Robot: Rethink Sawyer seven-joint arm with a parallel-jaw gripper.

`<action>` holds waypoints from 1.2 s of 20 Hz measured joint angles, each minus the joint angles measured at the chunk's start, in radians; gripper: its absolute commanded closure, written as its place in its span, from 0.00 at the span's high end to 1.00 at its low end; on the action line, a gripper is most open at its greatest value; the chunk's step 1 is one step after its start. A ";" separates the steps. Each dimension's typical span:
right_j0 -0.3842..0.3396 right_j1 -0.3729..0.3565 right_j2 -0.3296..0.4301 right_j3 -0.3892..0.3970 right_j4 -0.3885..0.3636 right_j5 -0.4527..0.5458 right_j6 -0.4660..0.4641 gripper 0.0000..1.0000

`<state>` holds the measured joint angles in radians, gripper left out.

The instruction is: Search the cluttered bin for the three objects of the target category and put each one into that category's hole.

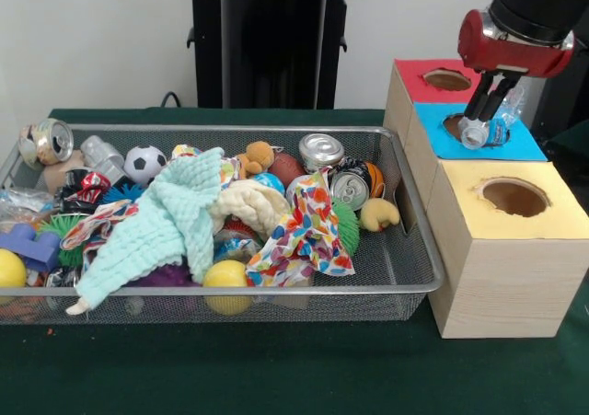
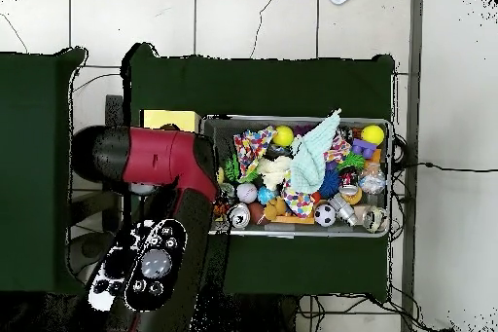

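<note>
My gripper point(image 1: 486, 121) is at the right in the front view, shut on a small clear plastic water bottle point(image 1: 480, 133). It holds the bottle tilted, cap end down, right over the round hole point(image 1: 453, 123) in the blue surround point(image 1: 521, 144) of the middle wood box. The wire mesh bin point(image 1: 276, 291) lies to the left of the boxes, full of clutter. A clear crumpled item point(image 1: 99, 152) lies at its far left; I cannot tell whether it is a bottle. In the overhead view the red arm point(image 2: 160, 163) hides the gripper and the blue hole; the bin point(image 2: 302, 118) shows beside it.
The red-surround hole point(image 1: 447, 79) is behind the blue one and the yellow-surround hole point(image 1: 513, 197) in front. The bin holds shiny cans point(image 1: 321, 148), a mint knitted cloth point(image 1: 166, 222), a patterned cloth point(image 1: 308, 236), balls and toys. The robot's black pedestal point(image 1: 271, 47) stands behind.
</note>
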<state>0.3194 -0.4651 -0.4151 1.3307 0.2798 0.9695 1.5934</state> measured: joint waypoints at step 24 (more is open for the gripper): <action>-0.048 0.013 0.056 0.035 0.001 0.001 0.000 0.00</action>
<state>0.2709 -0.4522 -0.3590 1.3654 0.2808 0.9703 1.5931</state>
